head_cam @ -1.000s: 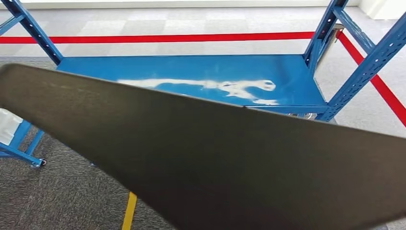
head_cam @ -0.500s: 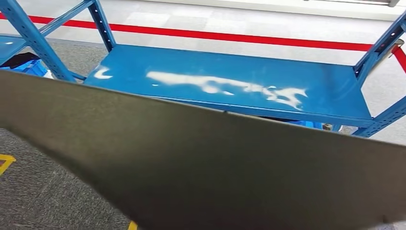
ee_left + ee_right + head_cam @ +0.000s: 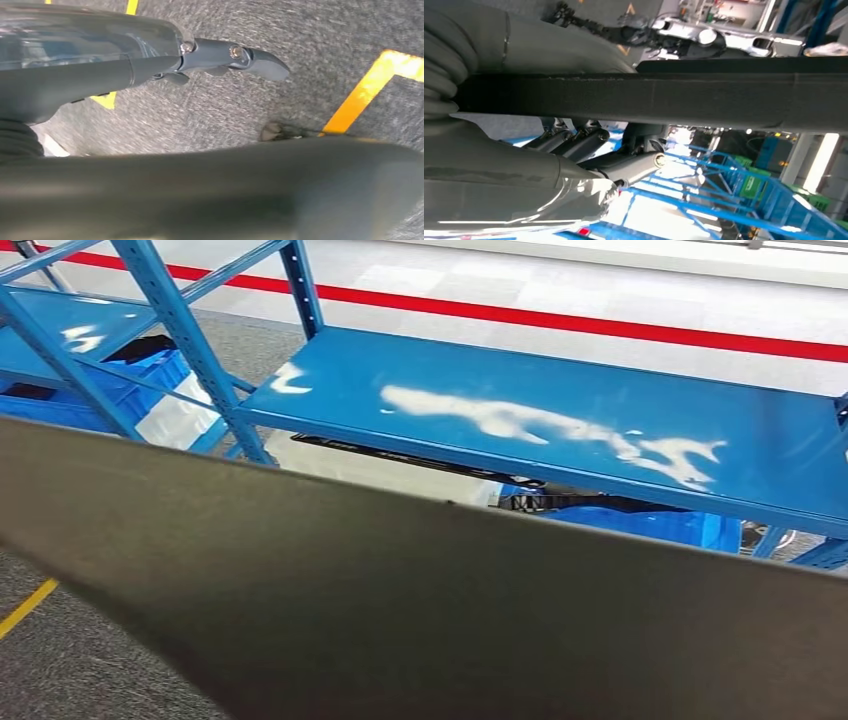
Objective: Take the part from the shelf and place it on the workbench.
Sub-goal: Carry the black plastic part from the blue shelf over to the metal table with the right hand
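Part (image 3: 420, 610), big dark flat panel, carried low across body, edge-gripped on one side only so it slants. Right hand (image 3: 589, 135) clamps panel edge, left hand (image 3: 150, 70) does not. Blue shelf (image 3: 560, 410) just ahead; bench not seen.

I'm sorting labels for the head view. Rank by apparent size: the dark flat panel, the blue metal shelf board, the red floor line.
1. Dark flat panel, though nearness to the camera inflates it.
2. Blue metal shelf board.
3. Red floor line.
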